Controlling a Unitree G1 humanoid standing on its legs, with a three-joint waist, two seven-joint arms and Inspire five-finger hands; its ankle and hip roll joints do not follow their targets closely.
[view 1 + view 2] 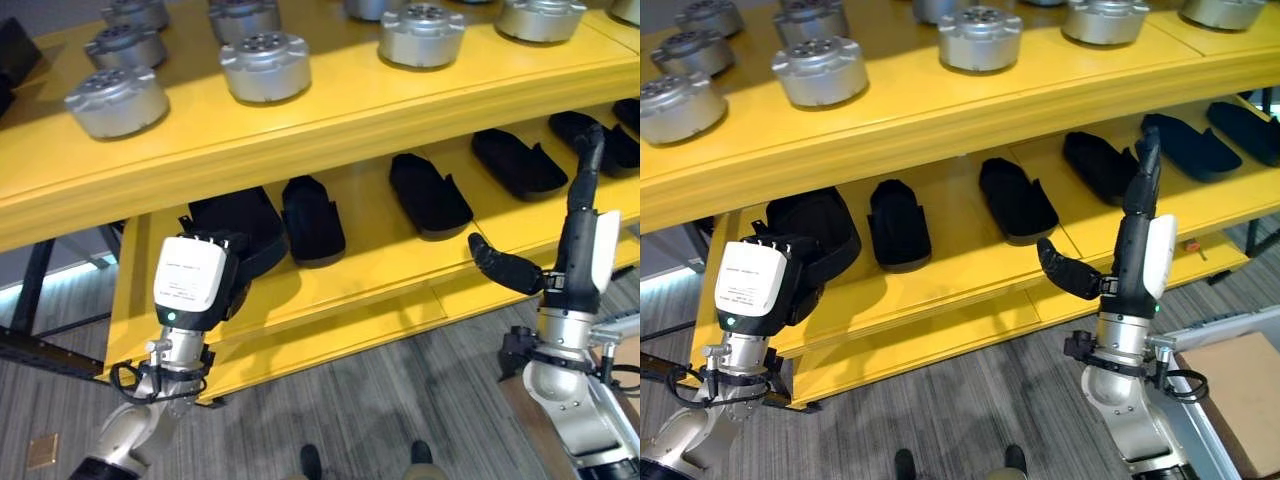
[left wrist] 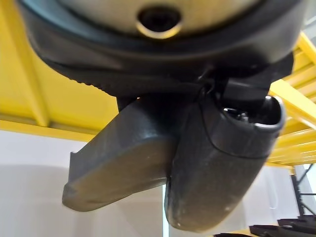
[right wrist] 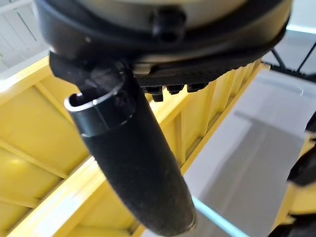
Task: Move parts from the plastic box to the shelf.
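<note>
A yellow shelf [image 1: 330,120] has three levels. My left hand [image 1: 195,285], with a white cover on its back, reaches onto the left end of the middle level [image 1: 380,265]. Its fingers are curled round the near end of a black moulded part [image 1: 245,225] that is held up above that board. The left wrist view has the thumb [image 2: 222,173] beside that dark part [image 2: 116,170]. My right hand [image 1: 583,235] stands upright in front of the middle level's right half, fingers straight, thumb [image 1: 505,265] sticking out, holding nothing.
Several more black parts [image 1: 428,195] lie in a row along the middle level. Several silver round metal parts [image 1: 265,65] stand on the upper level. A cardboard box [image 1: 1240,385] sits at the lower right. A person's shoes [image 1: 312,460] are on the grey floor below.
</note>
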